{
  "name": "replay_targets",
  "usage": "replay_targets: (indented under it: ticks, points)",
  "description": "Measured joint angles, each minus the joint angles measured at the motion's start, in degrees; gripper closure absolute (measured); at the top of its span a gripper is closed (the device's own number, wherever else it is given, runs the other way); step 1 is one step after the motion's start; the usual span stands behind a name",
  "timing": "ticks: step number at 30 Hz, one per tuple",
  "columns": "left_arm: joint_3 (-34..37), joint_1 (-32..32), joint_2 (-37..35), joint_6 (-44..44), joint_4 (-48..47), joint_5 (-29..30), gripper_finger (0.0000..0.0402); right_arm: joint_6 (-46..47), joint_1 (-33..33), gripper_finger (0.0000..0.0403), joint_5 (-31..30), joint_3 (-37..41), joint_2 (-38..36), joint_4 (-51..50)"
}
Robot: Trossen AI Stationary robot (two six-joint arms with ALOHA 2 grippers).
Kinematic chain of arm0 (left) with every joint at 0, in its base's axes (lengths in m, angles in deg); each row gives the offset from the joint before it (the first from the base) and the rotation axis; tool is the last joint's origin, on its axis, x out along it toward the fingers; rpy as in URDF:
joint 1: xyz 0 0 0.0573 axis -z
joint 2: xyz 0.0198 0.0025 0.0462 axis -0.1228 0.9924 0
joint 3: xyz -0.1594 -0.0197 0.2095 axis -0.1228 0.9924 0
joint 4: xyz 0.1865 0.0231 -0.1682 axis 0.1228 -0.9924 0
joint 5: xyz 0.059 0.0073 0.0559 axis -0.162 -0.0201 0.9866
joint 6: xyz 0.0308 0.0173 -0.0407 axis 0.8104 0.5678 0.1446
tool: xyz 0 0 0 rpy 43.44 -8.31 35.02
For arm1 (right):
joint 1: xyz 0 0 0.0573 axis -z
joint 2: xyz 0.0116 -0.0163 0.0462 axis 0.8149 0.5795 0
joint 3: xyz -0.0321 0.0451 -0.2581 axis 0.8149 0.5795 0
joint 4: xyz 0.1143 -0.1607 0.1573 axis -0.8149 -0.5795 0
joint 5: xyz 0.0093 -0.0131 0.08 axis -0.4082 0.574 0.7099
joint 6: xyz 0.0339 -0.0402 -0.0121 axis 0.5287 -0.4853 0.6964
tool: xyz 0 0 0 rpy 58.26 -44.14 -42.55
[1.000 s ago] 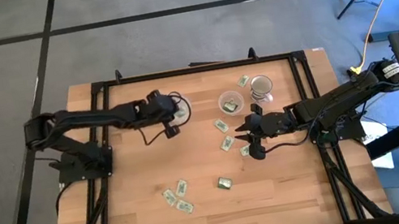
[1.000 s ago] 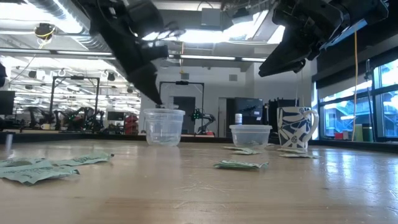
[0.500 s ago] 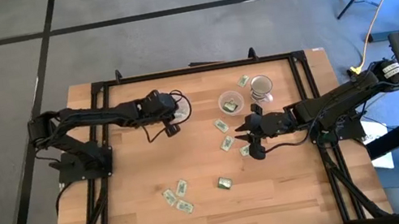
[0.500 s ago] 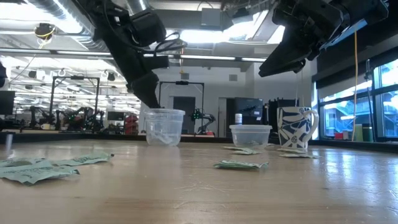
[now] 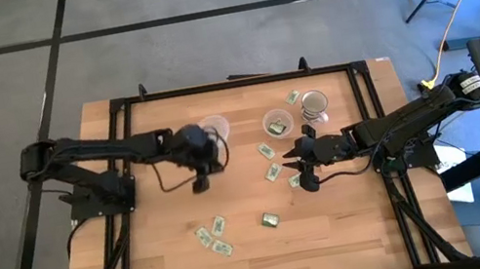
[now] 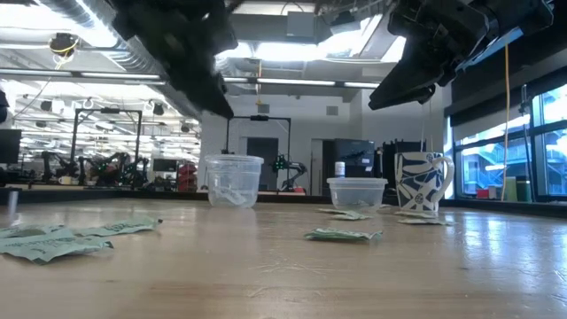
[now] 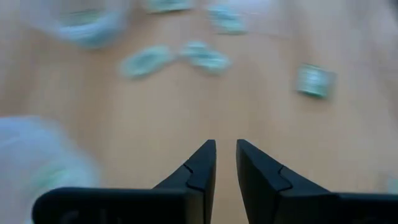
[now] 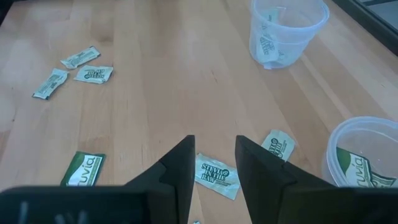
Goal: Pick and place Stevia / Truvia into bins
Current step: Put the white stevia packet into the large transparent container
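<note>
Green-and-white sachets lie flat on the wooden table: a few (image 5: 272, 172) between the grippers, one alone (image 5: 270, 218), and a cluster (image 5: 213, 238) near the near edge. Two clear cups stand upright, the left one (image 5: 216, 129) with sachets inside (image 8: 267, 37) and the right one (image 5: 278, 124) with a sachet at its bottom (image 8: 357, 165). My left gripper (image 7: 225, 155) hovers just near of the left cup, narrowly open and empty. My right gripper (image 8: 214, 155) hangs open above a sachet (image 8: 217, 175), right of the middle.
A blue-patterned white mug (image 5: 314, 102) stands beside the right cup, with one sachet (image 5: 293, 97) just beyond them. The black frame rails (image 5: 231, 84) run along the table's edges. Bare wood lies in the table's left half and near right corner.
My left gripper has pulled away from the rim of the left cup, rising and swinging toward the near edge. The right arm has kept still. The cups and loose sachets stay where they were.
</note>
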Motion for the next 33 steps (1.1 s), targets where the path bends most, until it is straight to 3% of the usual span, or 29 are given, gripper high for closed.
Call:
replay_targets:
  ticks: [4, 9, 14, 25, 33]
  points:
    - [0.0, 6.7, 0.4, 4.9, -0.6, -4.0, 0.0343, 0.0, 0.0, 0.0285, 0.0, 0.0, 0.0, 0.0]
    - [0.8, 14.9, 2.6, 6.3, 0.5, -3.9, 0.0335, 0.0, 0.0, 0.0285, 0.0, 0.0, 0.0, -0.2]
    - [1.2, 20.0, 6.6, 3.1, 0.6, 2.1, 0.0326, 0.0, 0.0, 0.0285, 0.0, 0.0, 0.0, -0.2]
    - [1.2, 21.3, 17.5, -0.5, 1.1, 4.0, 0.0324, 0.1, 0.0, 0.0285, 0.0, 0.0, 0.0, -0.1]
    - [1.0, 20.8, 21.2, -0.5, 1.6, 3.2, 0.0330, 0.0, 0.0, 0.0285, 0.0, 0.0, 0.0, -0.1]
